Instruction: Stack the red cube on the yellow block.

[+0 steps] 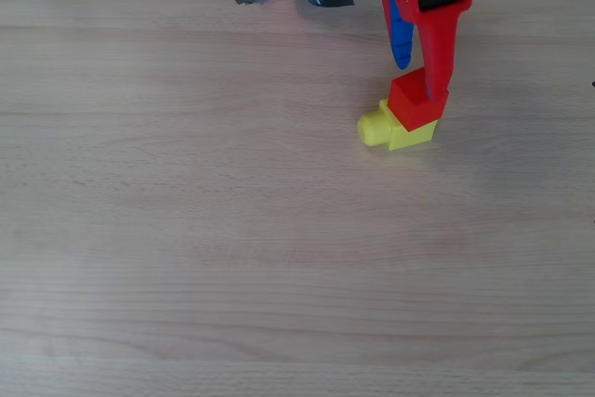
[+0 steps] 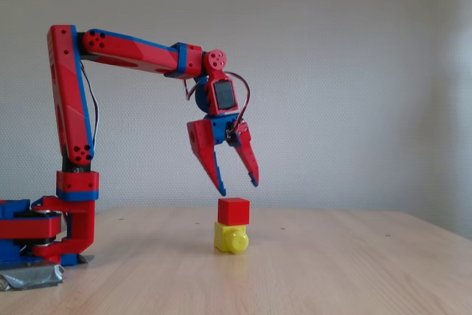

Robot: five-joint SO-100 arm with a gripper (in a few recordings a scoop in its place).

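From my side camera I see the red cube (image 2: 233,211) sitting on top of the yellow block (image 2: 231,238), both resting on the wooden surface (image 2: 332,271). The block's round stub points toward the camera. My gripper (image 2: 237,184) hangs above the stack, clear of the cube, its jaws spread apart and pointing down with nothing between them. The arm (image 2: 129,51) reaches out from its base (image 2: 40,237) at the left, and a plain pale wall (image 2: 354,71) stands behind.
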